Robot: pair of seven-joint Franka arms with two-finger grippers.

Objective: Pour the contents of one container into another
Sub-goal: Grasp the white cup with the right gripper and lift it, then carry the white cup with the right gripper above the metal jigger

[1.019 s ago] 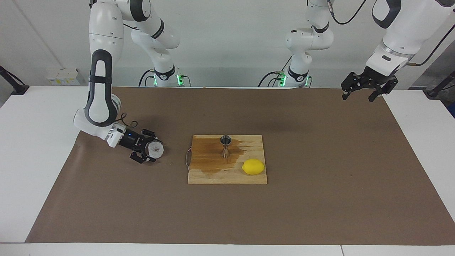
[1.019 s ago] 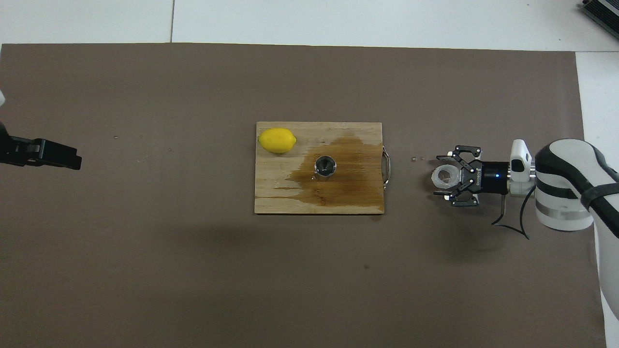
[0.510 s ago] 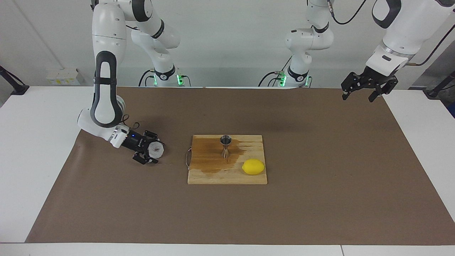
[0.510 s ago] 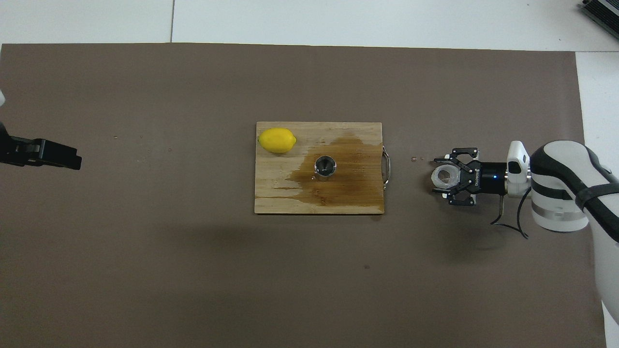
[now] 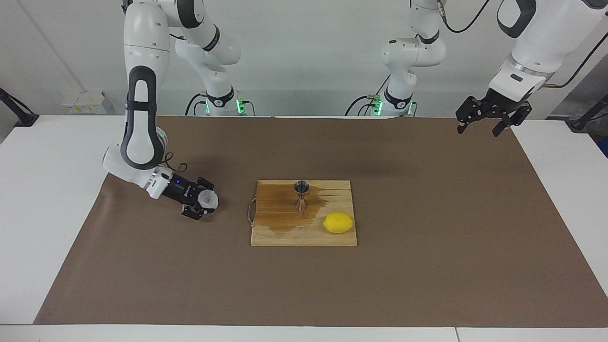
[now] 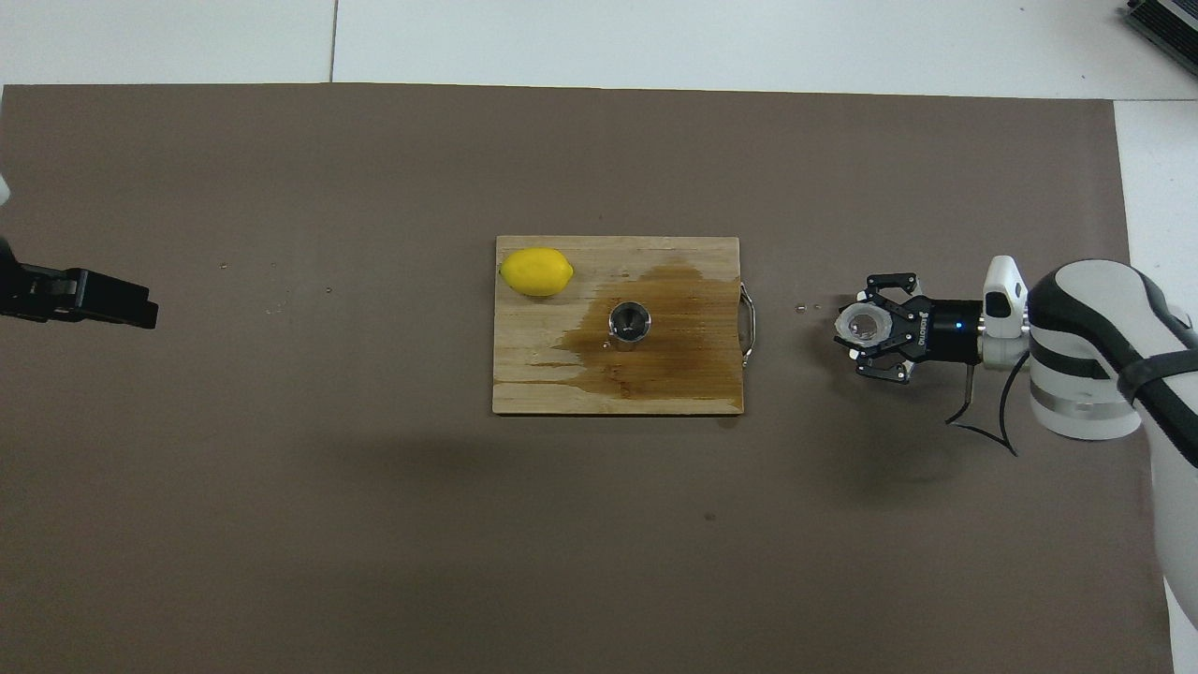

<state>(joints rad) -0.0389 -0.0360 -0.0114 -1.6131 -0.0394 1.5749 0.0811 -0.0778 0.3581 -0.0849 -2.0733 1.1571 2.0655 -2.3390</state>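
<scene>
The translucent white plastic cup is in my right gripper, which is closing on it low over the brown mat, beside the board's handle at the right arm's end of the table. The steel jigger stands upright on the wooden cutting board, in a brown wet stain. My left gripper is open and empty, waiting in the air over the mat's edge at the left arm's end.
A yellow lemon lies on the board's corner, farther from the robots than the jigger. The board has a metal handle facing the cup. A few small drops mark the mat between handle and cup.
My right gripper has started closing on the cup and shifted slightly away from the robots. The left arm, jigger and lemon have not moved.
</scene>
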